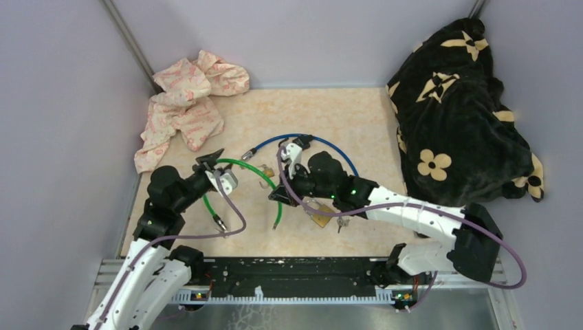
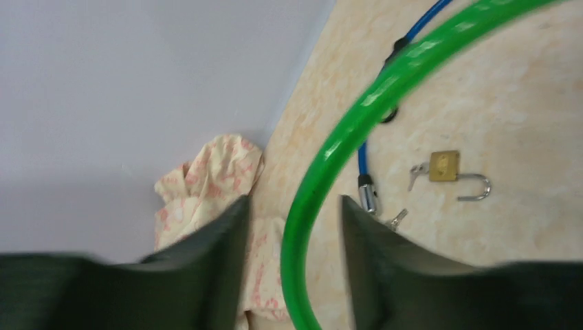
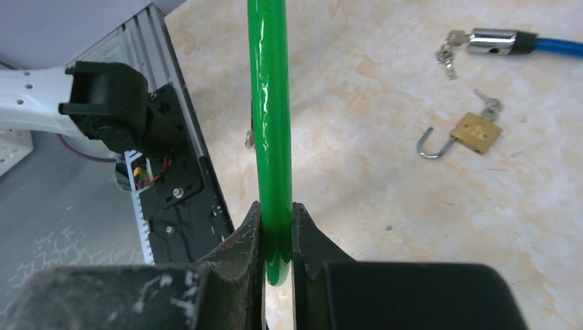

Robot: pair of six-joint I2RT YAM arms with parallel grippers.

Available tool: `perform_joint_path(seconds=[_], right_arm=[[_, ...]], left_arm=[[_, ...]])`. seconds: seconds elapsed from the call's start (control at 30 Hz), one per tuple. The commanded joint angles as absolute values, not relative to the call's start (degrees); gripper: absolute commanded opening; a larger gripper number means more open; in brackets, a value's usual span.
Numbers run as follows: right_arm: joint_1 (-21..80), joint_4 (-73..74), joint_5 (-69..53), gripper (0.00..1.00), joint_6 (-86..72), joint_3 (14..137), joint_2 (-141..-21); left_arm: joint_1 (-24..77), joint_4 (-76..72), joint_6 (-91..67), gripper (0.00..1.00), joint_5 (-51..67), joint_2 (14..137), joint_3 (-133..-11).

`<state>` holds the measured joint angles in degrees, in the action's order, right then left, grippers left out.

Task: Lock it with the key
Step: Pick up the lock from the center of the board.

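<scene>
A: Walls?
B: Plain pale lilac wall (image 1: 309,41) on three sides, metal post (image 1: 128,36) in the back-left corner.
A: Surface?
B: Beige marbled table (image 1: 330,113), black rail (image 1: 295,273) along the near edge. Light even, shadows soft.
A: Clutter?
B: Crumpled pink cloth (image 1: 185,103) back left, black flowered blanket (image 1: 454,117) heaped at the right wall.

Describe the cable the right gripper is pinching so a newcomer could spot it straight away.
On the beige table, in front of the two arms, lies one cable loop, and another is held up above the table. It is the left loop, the green cable, pinched by the right gripper. Its bright green sheath sets it apart from the blue cable beside it.
</scene>
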<state>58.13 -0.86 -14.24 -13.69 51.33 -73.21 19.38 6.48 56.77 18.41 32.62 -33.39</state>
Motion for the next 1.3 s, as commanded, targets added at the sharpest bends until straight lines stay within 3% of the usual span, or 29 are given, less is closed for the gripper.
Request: perform_joint_path(seconds=[0.0,0.17,0.27,0.7,0.87,1.2,1.27], right_arm=[[53.63,-4.24,-16.28,0.0,-10.52,51.96,-63.59],[52.06,1.25,-21.74,0.0,-0.62,56.06,-55.85],[51.55,6.16,-23.27,0.0,4.75,59.33,-53.27],[51.44,13.24,-26.36,0.0,11.69,73.44,-50.49],[51.42,15.14,-26.71,0.0,12.79,76.86,-51.31],[51.42,14.84,-27.17,0.0,13.03,79.58,-52.97],[51.44,14.85,-27.98,0.0,12.86,80.07,-53.59]], left_arm=[[19.59,17.44,39.1,0.69,34.32,29.48,-37.0],[19.59,16.19,21.44,0.93,37.49,26.0,-32.97],[19.51,13.22,15.39,0.96,35.01,23.36,-31.5],[13.78,2.42,-3.83,0.96,36.65,12.31,-22.45],[10.81,-3.26,-11.91,0.87,42.52,8.54,-20.07],[8.19,-11.01,-20.76,0.85,51.9,5.89,-19.4],[8.09,-14.16,-25.07,0.79,53.74,6.02,-18.44]])
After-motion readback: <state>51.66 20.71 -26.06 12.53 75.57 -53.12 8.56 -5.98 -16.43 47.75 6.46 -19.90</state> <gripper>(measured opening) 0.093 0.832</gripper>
